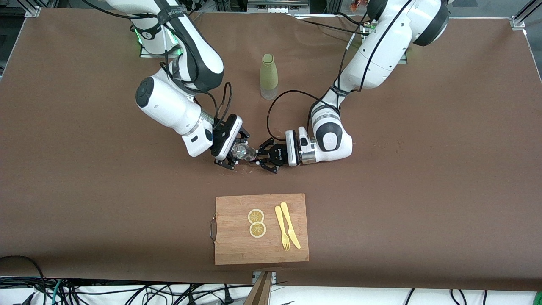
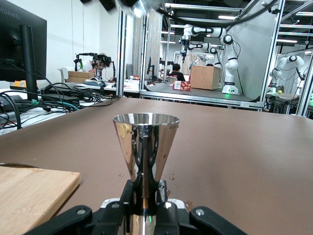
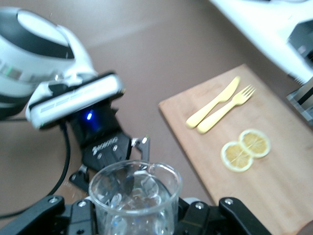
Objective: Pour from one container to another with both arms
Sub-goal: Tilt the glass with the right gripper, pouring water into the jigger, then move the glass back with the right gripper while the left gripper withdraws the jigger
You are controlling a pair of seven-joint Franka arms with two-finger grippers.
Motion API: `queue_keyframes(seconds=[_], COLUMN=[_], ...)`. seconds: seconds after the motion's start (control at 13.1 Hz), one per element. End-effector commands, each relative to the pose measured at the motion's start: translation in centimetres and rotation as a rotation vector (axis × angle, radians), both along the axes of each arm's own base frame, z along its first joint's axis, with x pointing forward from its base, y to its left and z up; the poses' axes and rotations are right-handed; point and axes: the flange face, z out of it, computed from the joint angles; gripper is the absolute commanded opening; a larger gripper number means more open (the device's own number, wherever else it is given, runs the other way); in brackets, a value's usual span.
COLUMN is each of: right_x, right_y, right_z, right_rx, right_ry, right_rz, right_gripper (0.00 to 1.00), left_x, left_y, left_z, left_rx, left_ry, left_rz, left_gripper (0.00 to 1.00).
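Note:
A clear glass beaker (image 1: 242,151) is tipped, its mouth toward the left gripper, near the table's middle. My right gripper (image 1: 234,155) is shut on it, and in the right wrist view the beaker (image 3: 134,193) fills the gap of the right gripper (image 3: 134,218). A shiny metal jigger (image 2: 145,142) stands upright, mouth up. My left gripper (image 2: 145,190) is shut on its narrow waist, and the lower half is hidden by the fingers. The left gripper (image 1: 261,159) is low over the table right beside the beaker. The left gripper (image 3: 108,147) also shows past the beaker's rim.
A bottle with a green sleeve (image 1: 269,76) stands farther from the front camera, between the arms' bases. A wooden cutting board (image 1: 237,250) lies nearer, carrying two lemon slices (image 1: 256,223) and a yellow knife and fork (image 1: 287,226). Droplets (image 2: 171,176) speckle the brown table by the jigger.

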Motion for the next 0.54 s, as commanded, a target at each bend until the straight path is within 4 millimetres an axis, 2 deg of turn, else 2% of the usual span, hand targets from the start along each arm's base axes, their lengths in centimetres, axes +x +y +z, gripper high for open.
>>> queue_keyframes(seconds=[0.0, 0.15, 0.46], right_x=[0.5, 1.6, 4.6], right_y=[-0.6, -2.3, -7.1], right_z=[3.5, 5.3, 6.6], right_rx=[0.062, 0.079, 0.109], right_ry=[-0.033, -0.058, -0.048], right_rz=[-0.044, -0.072, -0.131], right_gripper=[0.22, 0.22, 0.22], left_x=[0.2, 0.6, 0.1], left_y=[0.3, 1.7, 4.1], left_z=[0.2, 0.0, 0.2], left_rx=[0.008, 0.014, 0.025], left_ry=[-0.032, -0.03, -0.024], left_rz=[0.037, 0.047, 0.028], left_gripper=[0.0, 0.0, 0.0])
